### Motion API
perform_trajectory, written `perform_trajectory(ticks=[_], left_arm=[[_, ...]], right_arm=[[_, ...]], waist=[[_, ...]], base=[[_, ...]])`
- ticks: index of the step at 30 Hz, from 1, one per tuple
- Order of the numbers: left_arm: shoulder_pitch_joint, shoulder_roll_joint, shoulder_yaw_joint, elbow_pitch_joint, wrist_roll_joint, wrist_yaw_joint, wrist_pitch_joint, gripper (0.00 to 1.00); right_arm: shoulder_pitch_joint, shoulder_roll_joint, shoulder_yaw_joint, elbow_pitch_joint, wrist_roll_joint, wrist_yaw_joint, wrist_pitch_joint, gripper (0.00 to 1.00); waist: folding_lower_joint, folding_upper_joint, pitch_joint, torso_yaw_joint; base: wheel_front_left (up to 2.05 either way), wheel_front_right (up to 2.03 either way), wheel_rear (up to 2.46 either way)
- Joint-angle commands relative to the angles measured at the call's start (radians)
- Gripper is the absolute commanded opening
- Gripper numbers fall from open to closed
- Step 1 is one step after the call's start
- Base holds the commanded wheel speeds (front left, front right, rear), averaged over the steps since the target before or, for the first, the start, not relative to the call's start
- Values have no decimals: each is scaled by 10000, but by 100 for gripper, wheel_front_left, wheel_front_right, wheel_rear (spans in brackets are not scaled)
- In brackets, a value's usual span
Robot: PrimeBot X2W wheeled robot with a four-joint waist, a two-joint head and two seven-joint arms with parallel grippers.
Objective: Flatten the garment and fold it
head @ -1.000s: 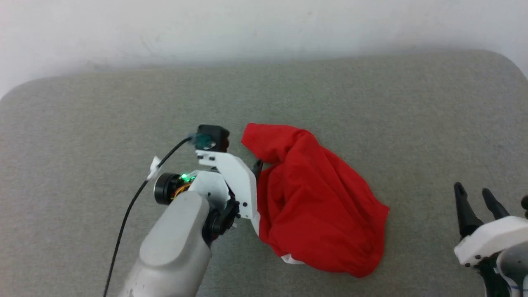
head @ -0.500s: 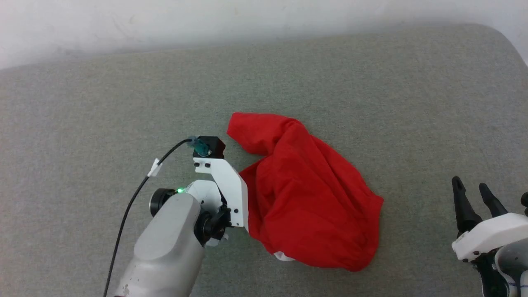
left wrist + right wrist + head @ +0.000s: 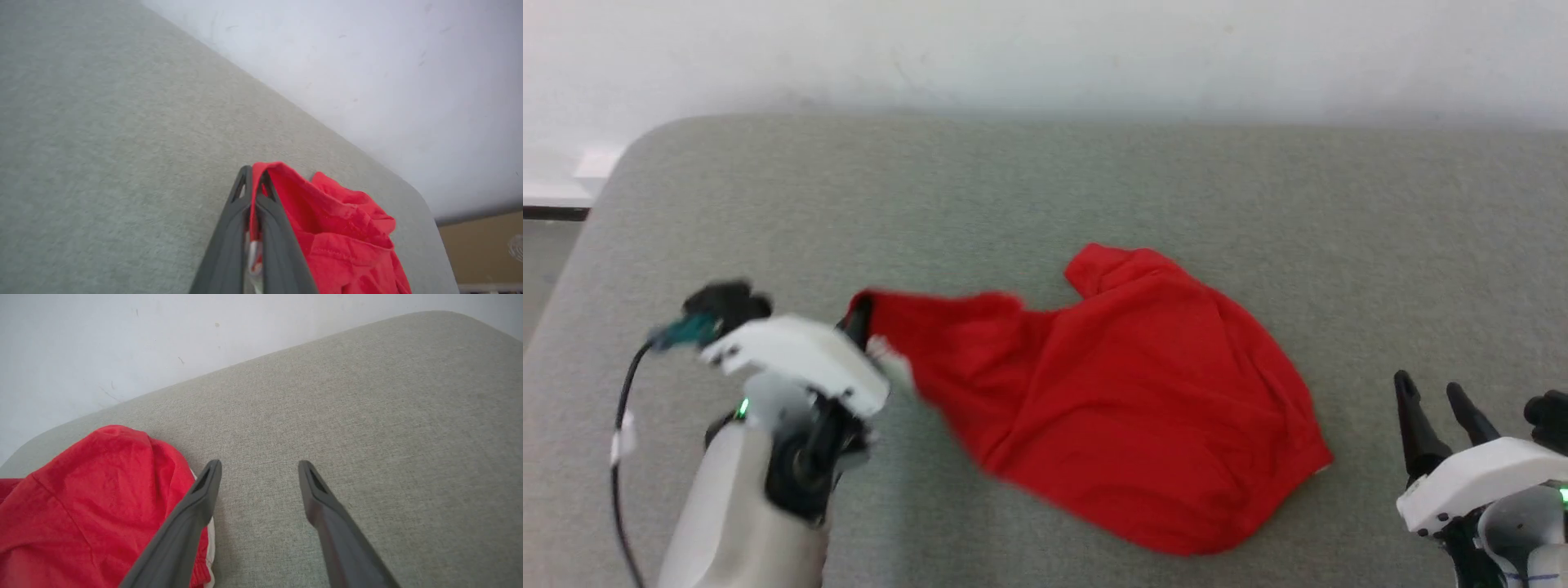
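Left tool (image 3: 254, 177) pinches red garment (image 3: 1127, 400) edge, blurred in head view; right tool (image 3: 259, 467) spread, empty; white trim mostly hidden.

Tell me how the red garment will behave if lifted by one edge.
Likely floppy: the garment trails in folds from the left gripper pinching its edge. Probably light: thin, creased fabric. May drag on the grey surface.

A bright red garment (image 3: 1143, 408) of thin fabric lies crumpled on a grey cloth-covered worktop (image 3: 1094, 180). Most of it forms a low, rumpled mound. One corner stretches out to the robot's left, pinched between the fingers of the left gripper (image 3: 858, 317). A narrow white band runs along one edge.
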Motion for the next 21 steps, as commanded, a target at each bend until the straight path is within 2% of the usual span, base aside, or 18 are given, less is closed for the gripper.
perform_trajectory(ticks=[1, 3, 8, 10, 14, 15, 16, 18, 21], left_arm=[[448, 79, 168, -173, -126, 114, -59, 0], [1381, 278, 431, -714, -167, 475, 33, 0], [3779, 339, 883, -1861, -285, 1531, 435, 0], [4522, 245, 874, -2056, -351, 1804, 669, 0], [5259, -59, 907, -2219, -604, 2049, 817, 0], [5270, -147, 954, -2314, -704, 2020, 739, 15], [5235, -243, 1007, -2477, -802, 2003, 627, 100], [5059, -326, 1134, -2808, -887, 1924, 326, 100], [4573, -379, 1352, -3439, -935, 1539, -385, 100]], right_arm=[[67, 24, 66, 36, 6, -9, -49, 100], [95, 24, 177, 94, -23, -9, -35, 100], [-13, 24, 401, 121, -96, -9, -40, 100], [-22, 24, 469, 132, -100, -9, -35, 100], [42, 24, 563, 198, -74, -9, -54, 100], [72, 24, 572, 214, -64, -9, -65, 100], [106, 24, 576, 226, -54, -9, -72, 100], [149, 24, 588, 225, -60, -9, -62, 100], [155, 24, 591, 161, -140, -9, -25, 100]], waist=[[1, -1, -528, 626], [1, -1, -608, 817], [1, -1, -660, 1039], [1, -1, -665, 1099], [1, -1, -674, 1142], [1, -1, -690, 1145], [1, -1, -707, 1147], [1, -1, -715, 1111], [1, -1, -738, 967]], base=[[0, 0, 0], [0, 0, 0], [0, 0, 0], [0, 0, 0], [0, 0, 0], [0, 0, 0], [0, 0, 0], [0, 0, 0], [0, 0, 0]])
